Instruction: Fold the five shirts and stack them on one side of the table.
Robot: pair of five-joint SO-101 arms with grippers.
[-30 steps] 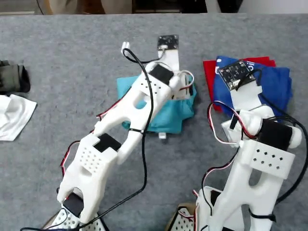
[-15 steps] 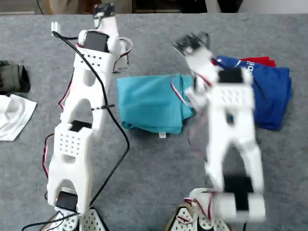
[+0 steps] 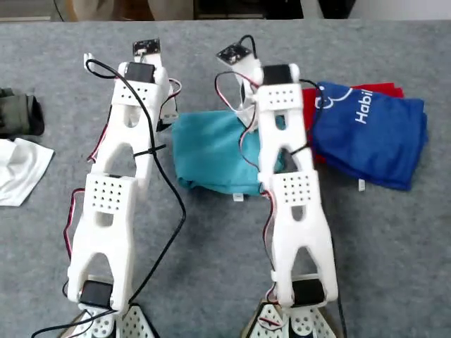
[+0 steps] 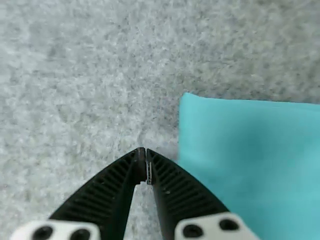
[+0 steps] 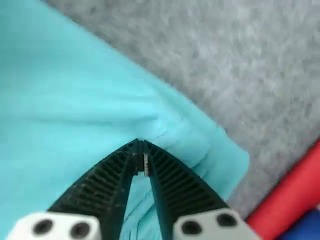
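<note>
Teal cotton is my reference: the folded teal shirt (image 3: pixel 211 158) lies flat, roughly rectangular, on the grey table (image 3: pixel 211 239).

1. The left arm stretches long and nearly straight along the side of the teal shirt. The left gripper (image 4: pixel 145 156) points down at bare felt just beside the shirt's corner, with its ribbed black fingers (image 4: pixel 112 185) pressed together on nothing.
2. The right arm lies extended across the teal shirt's other half. The right gripper (image 5: pixel 140 150) has its tips together at a small pucker near the shirt's edge. I cannot tell whether cloth is pinched.
3. The table covering is a fuzzy, carpet-like felt.
4. Just beside the teal shirt on the right arm's side, a folded blue shirt (image 3: pixel 370 141) rests on a red shirt (image 3: pixel 380 89).
5. Well apart on the left arm's side lie a crumpled white shirt (image 3: pixel 21 169) and a dark olive shirt (image 3: pixel 17 113).
</note>
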